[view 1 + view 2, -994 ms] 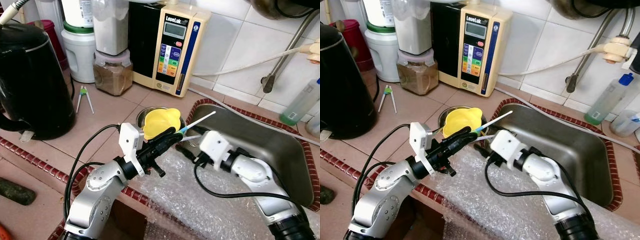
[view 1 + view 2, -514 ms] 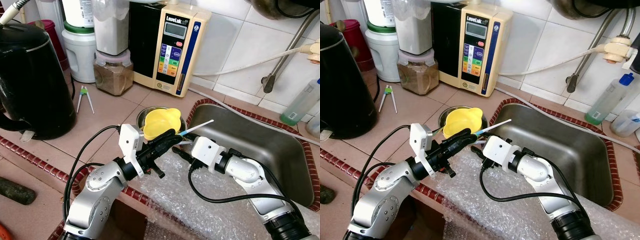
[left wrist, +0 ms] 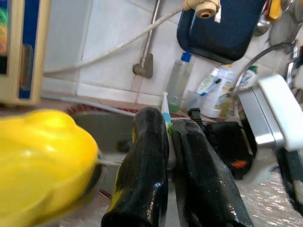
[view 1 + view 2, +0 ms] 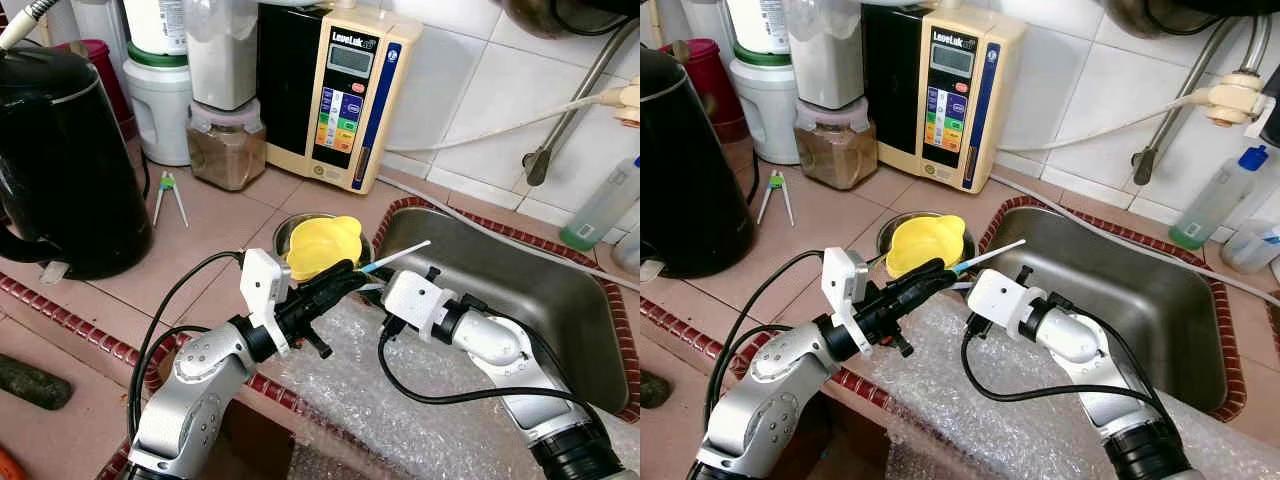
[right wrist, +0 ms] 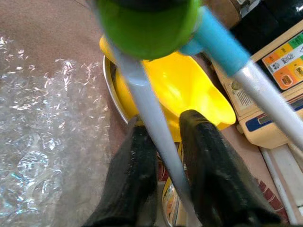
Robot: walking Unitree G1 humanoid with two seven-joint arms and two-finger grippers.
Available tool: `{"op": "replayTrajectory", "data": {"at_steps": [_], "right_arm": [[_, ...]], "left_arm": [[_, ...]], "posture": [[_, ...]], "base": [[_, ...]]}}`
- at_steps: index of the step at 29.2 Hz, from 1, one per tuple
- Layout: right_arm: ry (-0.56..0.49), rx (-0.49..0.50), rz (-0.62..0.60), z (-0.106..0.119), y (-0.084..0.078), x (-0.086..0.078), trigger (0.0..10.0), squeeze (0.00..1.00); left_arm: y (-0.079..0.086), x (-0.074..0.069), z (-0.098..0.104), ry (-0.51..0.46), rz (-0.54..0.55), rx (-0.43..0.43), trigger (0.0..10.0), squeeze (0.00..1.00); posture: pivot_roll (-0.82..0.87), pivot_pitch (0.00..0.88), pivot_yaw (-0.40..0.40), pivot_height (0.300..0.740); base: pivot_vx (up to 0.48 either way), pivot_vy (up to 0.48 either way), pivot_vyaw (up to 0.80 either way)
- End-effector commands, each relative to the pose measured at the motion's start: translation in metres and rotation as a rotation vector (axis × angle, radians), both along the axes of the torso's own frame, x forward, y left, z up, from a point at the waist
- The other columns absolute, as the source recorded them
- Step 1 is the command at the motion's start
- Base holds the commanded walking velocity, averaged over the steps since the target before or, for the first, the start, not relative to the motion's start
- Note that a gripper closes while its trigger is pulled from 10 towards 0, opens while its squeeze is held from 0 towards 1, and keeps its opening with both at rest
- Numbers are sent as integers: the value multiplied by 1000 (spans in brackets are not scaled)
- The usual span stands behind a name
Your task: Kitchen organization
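While the left claw [image 4: 345, 279] gripped a pair of white training chopsticks [image 4: 400, 254] near their green hinge, its two black fingers closed tight on the blue-collared stems, the sticks pointed out over the near corner of the steel sink [image 4: 560, 300]. They were held just beside a yellow scoop [image 4: 322, 245] that sat in a small metal bowl [image 4: 290, 228] on the tabletop [image 4: 220, 215]. The right claw [image 4: 378, 298] was drawn in close from the other side; in its wrist view one white stick [image 5: 151, 118] ran between its two black fingers [image 5: 137, 175], which stood narrowly apart, and whether they pressed on it could not be told.

By the look of them the chopsticks were light, stiff plastic, thin and smooth, likely to swivel or slip if pinched far out along a single stem. The surest hold seemed to be close to the hinge, where both stems meet and the piece is thickest.

Reddish-pink tiles covered the tabletop, edged with a dark red patterned border, and a sheet of bubble wrap [image 4: 400, 390] lay over the front edge below the arms. Behind stood a black kettle [image 4: 60, 160], a jar of brown powder [image 4: 226, 150], a cream water ioniser [image 4: 345, 95] and a white tiled wall; a second pair of chopsticks [image 4: 168, 195] lay near the kettle.
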State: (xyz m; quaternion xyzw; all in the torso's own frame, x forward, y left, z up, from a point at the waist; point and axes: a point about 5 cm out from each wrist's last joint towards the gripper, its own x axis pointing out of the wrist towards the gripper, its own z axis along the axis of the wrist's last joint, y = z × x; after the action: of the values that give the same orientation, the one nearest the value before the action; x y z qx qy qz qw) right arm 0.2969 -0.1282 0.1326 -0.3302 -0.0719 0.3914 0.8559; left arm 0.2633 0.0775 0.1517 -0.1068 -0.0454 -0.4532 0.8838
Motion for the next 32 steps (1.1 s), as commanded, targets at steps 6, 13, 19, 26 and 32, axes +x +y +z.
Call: {"op": "replayTrajectory", "data": {"at_steps": [6, 13, 19, 26, 32], "right_arm": [[-37, 27, -71, 9, -12, 8, 0, 0], [-22, 7, -118, 2, -24, 10, 0, 0], [-33, -10, -168, 4, -37, 15, 0, 0], [-61, -6, -228, 6, -47, 20, 0, 0], [-75, -10, -316, 4, -60, 25, 0, 0]], "left_arm": [[10, 8, -3, -54, 118, 48, 0, 0], [9, 8, -9, -56, 134, 85, 4863, 0], [7, 5, -13, -35, 103, 88, 10000, 1000], [7, 6, -14, -15, 143, 94, 10000, 1000], [14, 15, -7, -62, 214, 110, 10000, 1000]], "posture": [[183, 0, -101, 740], [184, 0, -103, 740], [189, 0, -108, 740], [196, 0, -109, 740], [199, 0, -103, 740]], "base": [[0, 0, 0], [0, 0, 0], [0, 0, 0], [0, 0, 0], [0, 0, 0]]}}
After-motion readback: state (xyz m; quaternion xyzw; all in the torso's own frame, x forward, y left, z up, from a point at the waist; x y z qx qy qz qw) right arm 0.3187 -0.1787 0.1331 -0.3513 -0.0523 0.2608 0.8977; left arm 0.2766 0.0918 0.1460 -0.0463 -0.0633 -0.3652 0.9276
